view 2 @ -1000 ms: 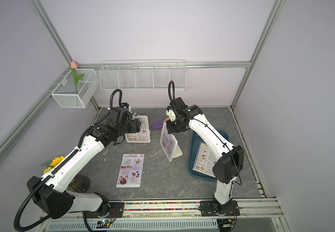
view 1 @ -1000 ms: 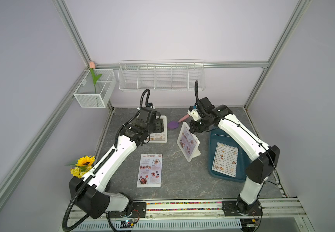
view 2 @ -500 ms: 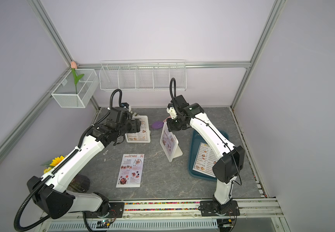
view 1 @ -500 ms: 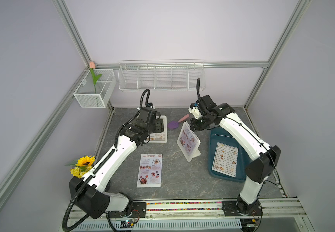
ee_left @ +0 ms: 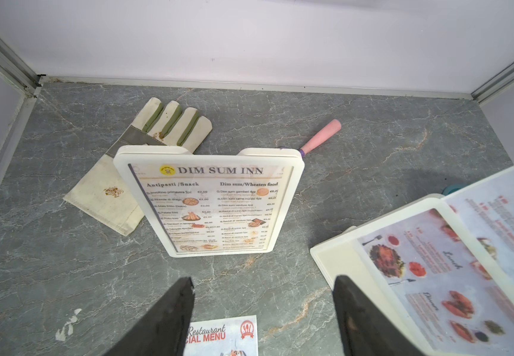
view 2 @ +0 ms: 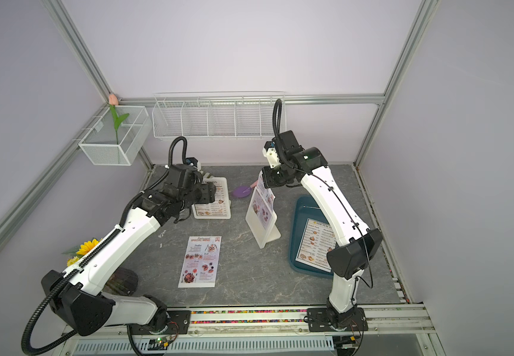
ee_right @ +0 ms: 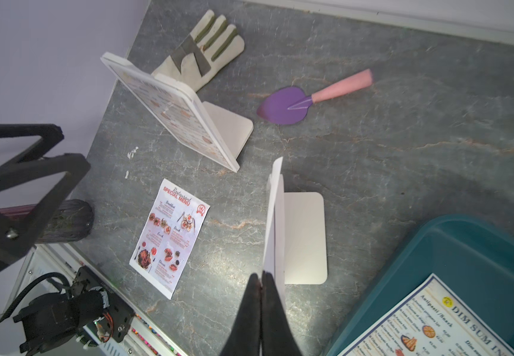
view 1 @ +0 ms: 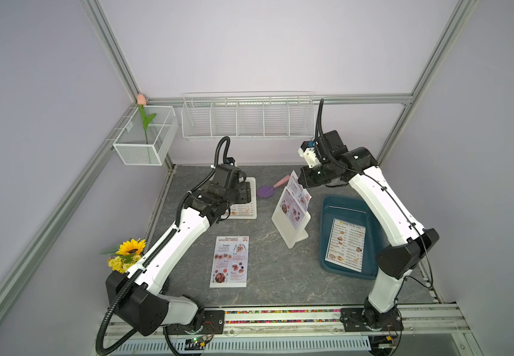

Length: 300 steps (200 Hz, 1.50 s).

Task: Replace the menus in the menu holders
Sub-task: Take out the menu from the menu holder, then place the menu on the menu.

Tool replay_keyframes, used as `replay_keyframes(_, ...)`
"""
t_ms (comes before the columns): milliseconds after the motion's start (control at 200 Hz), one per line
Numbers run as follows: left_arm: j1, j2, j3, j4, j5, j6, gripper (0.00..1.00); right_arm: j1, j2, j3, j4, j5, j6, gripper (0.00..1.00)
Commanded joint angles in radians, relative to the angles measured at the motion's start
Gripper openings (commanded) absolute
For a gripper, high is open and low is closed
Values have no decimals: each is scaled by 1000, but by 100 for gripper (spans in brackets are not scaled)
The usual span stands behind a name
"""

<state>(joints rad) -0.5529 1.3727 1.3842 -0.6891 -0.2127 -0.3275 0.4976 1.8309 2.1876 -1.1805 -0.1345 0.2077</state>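
Up goes the right gripper (ee_right: 261, 279), pinched on the pink menu (view 1: 295, 186), half out of its holder (view 1: 282, 227); left gripper (ee_left: 263, 280) hangs, jaws apart. A snag could tear it or tip the holder

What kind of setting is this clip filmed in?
Probably a lab robot cell staged as a restaurant counter: plain walls in an aluminium frame, and menu holders on a stone-look tabletop.
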Motion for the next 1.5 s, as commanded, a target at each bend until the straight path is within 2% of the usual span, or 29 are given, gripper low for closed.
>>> replay_keyframes(0, -1, -7, 48, -24, -22, 6, 74, -29, -25, 96, -43, 2, -28, 7)
replay_keyframes(125, -1, -6, 68, -35, -38, 12, 74, -38, -31, 211, -37, -47, -36, 7)
replay_keyframes(230, 3, 1, 86, -45, -52, 17, 74, -29, -76, 199, 46, -155, -19, 7)
replay_keyframes(480, 44, 12, 113, -55, -64, 19, 74, 96, -260, -150, 393, -473, 51, 7)
replay_keyframes(665, 81, 6, 118, -64, -69, 26, 74, 183, -303, -416, 559, -607, 123, 7)
replay_keyframes(870, 107, -18, 89, -69, -74, 27, 74, 206, -283, -581, 633, -737, 129, 7)
replay_keyframes(1065, 116, -23, 58, -70, -80, 26, 74, 206, -172, -604, 625, -740, 92, 7)
replay_keyframes(1255, 126, -27, 22, -73, -96, 20, 75, 220, 9, -584, 599, -752, 21, 6)
replay_keyframes(1355, 136, -32, 9, -77, -105, 14, 75, 229, 109, -521, 528, -670, -50, 7)
replay_keyframes(1495, 143, -44, -2, -79, -116, 13, 75, 288, 233, -380, 349, -525, -226, 7)
